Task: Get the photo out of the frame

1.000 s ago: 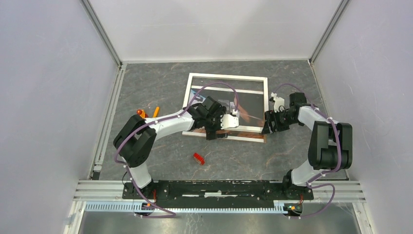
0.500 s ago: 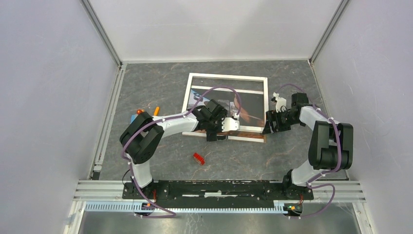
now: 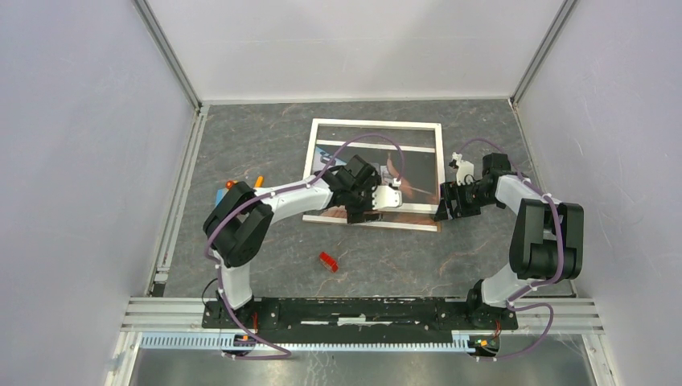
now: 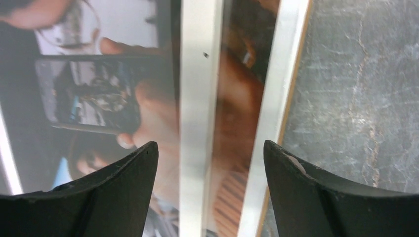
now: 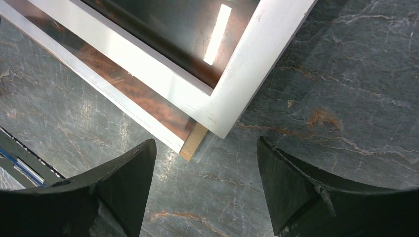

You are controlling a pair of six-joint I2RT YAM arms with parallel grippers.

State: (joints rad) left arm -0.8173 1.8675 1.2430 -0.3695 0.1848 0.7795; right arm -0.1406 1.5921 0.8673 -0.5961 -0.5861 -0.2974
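Clutter first: orange bits (image 3: pixel 258 180) lie toward the table's left edge, and a small red piece (image 3: pixel 327 260) lies nearer the near edge, both well apart from the work. My left gripper (image 4: pixel 211 153) hangs with jaws spread wide, straddling the near rail of the frame (image 3: pixel 374 125), which lies mid-table toward the far edge. The photo (image 4: pixel 148 113) shows under that rail, and a strip appears to poke out on the near side. My right gripper (image 5: pixel 205 148), also wide and holding nothing, hovers over the frame's near-right corner. I'd judge the safest move is pinning that corner, then dragging the exposed strip toward the near edge with flat, light pressure to avoid creasing.
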